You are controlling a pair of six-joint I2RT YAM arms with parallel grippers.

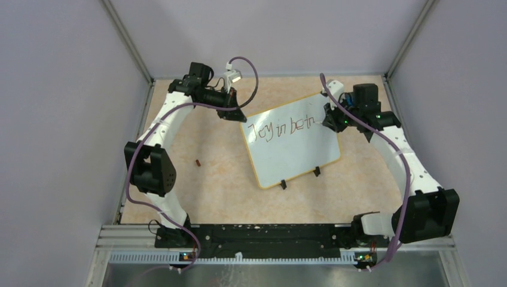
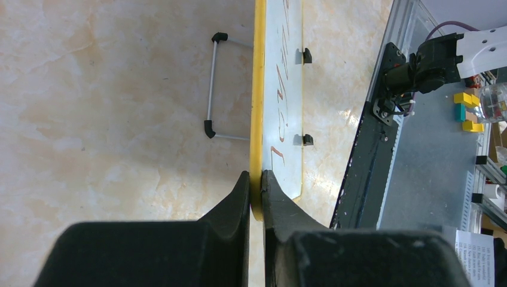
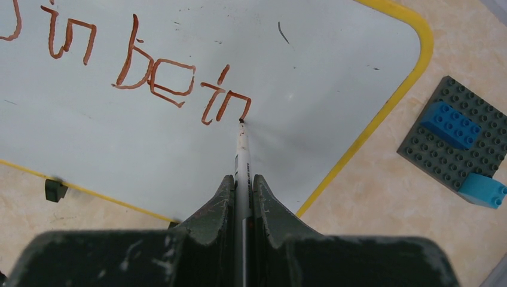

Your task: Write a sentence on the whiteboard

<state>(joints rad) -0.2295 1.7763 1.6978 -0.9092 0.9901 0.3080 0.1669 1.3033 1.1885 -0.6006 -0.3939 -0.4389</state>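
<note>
the whiteboard (image 1: 293, 149) stands propped at a slant on the table (image 1: 203, 191). the left gripper (image 2: 256, 176) is clenched on the yellow rim at the board's upper left corner, bracing it. the right gripper (image 3: 241, 179) is clamped on a marker (image 3: 241, 146), its tip touching the board just after the "n" of the sentence (image 3: 149, 72), which reads "joy in bein" (1 line only). the "g" looks due next: press lightly, use short strokes, leave room before the board's right rim, and the bracing grip must be firm so the board doesn't rock.
</note>
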